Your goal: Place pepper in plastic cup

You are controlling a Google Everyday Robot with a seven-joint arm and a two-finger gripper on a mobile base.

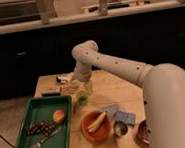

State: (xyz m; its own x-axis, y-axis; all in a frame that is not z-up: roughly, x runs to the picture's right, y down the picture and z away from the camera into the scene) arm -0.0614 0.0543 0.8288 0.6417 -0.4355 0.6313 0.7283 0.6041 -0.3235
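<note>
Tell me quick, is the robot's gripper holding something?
Gripper: down at the plastic cup, near the green tray. A yellow-green pepper shows at the cup; whether it is gripped cannot be told.

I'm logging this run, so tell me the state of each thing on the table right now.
gripper: lowered over the plastic cup.
plastic cup: upright beside the tray, yellow-green showing inside.
pepper: at the cup, apparently inside.
green tray: flat, holding an orange fruit, dark pieces, a utensil.
orange bowl: upright, pale yellow pieces inside.
metal cup: upright.
</note>
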